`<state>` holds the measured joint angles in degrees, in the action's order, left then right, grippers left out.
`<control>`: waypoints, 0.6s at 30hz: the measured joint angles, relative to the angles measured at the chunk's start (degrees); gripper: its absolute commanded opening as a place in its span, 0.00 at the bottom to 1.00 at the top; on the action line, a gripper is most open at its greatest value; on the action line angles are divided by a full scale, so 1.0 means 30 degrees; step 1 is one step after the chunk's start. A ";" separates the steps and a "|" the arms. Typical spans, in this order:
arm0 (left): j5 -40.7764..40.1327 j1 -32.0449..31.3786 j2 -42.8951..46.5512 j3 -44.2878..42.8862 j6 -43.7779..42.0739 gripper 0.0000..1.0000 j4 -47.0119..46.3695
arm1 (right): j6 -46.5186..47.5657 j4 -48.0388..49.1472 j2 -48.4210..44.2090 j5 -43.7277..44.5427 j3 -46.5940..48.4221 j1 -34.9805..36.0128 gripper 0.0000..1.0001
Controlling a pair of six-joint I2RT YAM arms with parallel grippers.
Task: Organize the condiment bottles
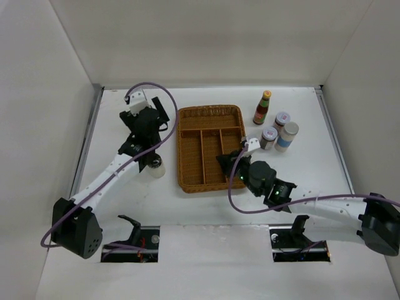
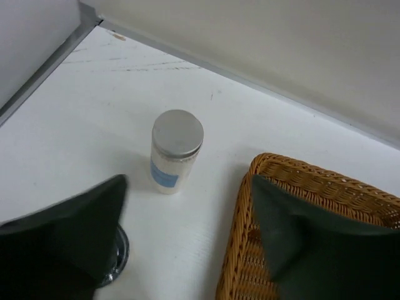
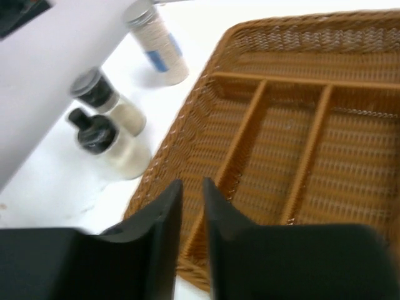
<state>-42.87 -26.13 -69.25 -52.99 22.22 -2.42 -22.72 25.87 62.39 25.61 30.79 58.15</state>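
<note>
Left gripper (image 2: 189,187) spread wide, empty; right gripper (image 3: 192,187) clenched on nothing above wicker tray (image 2: 294,178); white blue-labelled shaker (image 2: 177,150) upright just left of tray's far-left corner, probably light, rigid, slick, so pinch mid-body under lid.

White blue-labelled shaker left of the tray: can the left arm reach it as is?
Probably yes. The shaker stands upright just ahead of the left gripper, whose jaws are open with nothing in between. The rim of the wicker tray sits close on one side.
</note>
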 measured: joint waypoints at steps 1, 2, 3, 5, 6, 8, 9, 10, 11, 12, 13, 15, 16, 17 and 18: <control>0.0546 0.0510 -0.0291 -0.0131 0.0073 0.23 -0.0197 | 0.0117 0.0117 0.0109 -0.0102 0.0000 0.0168 0.04; 0.1107 0.1086 -0.0634 -0.0284 -0.0007 0.18 -0.0379 | 0.0131 0.0168 0.0219 -0.0197 0.0000 0.0313 0.03; 0.1501 0.1574 -0.0969 -0.0459 -0.0036 0.18 -0.0481 | 0.0146 0.0160 0.0335 -0.0219 0.0007 0.0415 0.04; 0.2215 0.2448 -0.1836 -0.0947 -0.0036 0.25 -0.0532 | 0.0160 0.0073 0.0605 -0.0226 0.0080 0.0430 0.11; 0.2463 0.2761 -0.2361 -0.1304 -0.0080 0.30 -0.0532 | 0.0160 0.0036 0.0743 -0.0219 0.0117 0.0430 0.17; 0.2718 0.3067 -0.3621 -0.2251 -0.0328 0.51 -0.0517 | 0.0160 0.0015 0.1005 -0.0197 0.0175 0.0423 0.36; 0.2820 0.3162 -0.4371 -0.2863 -0.0459 0.60 -0.0423 | 0.0211 -0.0036 0.1129 -0.0204 0.0204 0.0423 0.47; 0.2914 0.3264 -0.5064 -0.3402 -0.0554 0.67 -0.0379 | 0.0240 -0.0058 0.1239 -0.0204 0.0211 0.0423 0.60; 0.2980 0.3330 -0.5690 -0.3774 -0.0634 0.69 -0.0335 | 0.0189 -0.0087 0.1297 -0.0204 0.0211 0.0423 0.67; 0.3031 0.3417 -0.6164 -0.4000 -0.0648 0.74 -0.0248 | 0.0262 -0.0117 0.1319 -0.0204 0.0211 0.0423 0.73; 0.3045 0.3497 -0.6484 -0.4065 -0.0721 0.76 -0.0168 | 0.0277 -0.0109 0.1319 -0.0211 0.0211 0.0423 0.76; 0.3147 0.3716 -0.6994 -0.4124 -0.0816 0.79 0.0182 | 0.0335 -0.0044 0.1319 -0.0291 0.0211 0.0423 0.80; 0.3257 0.3832 -0.7184 -0.4197 -0.0867 0.79 0.0357 | 0.0350 -0.0036 0.1326 -0.0372 0.0211 0.0393 0.81; 0.3359 0.3912 -0.7351 -0.4277 -0.0918 0.80 0.0488 | 0.0350 -0.0029 0.1341 -0.0488 0.0211 0.0386 0.82; 0.3439 0.3978 -0.7497 -0.4364 -0.0947 0.80 0.0605 | 0.0350 -0.0022 0.1355 -0.0568 0.0211 0.0386 0.83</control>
<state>-32.56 -14.20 -91.74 -66.08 19.38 -0.60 -21.67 25.80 66.46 23.90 31.42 59.31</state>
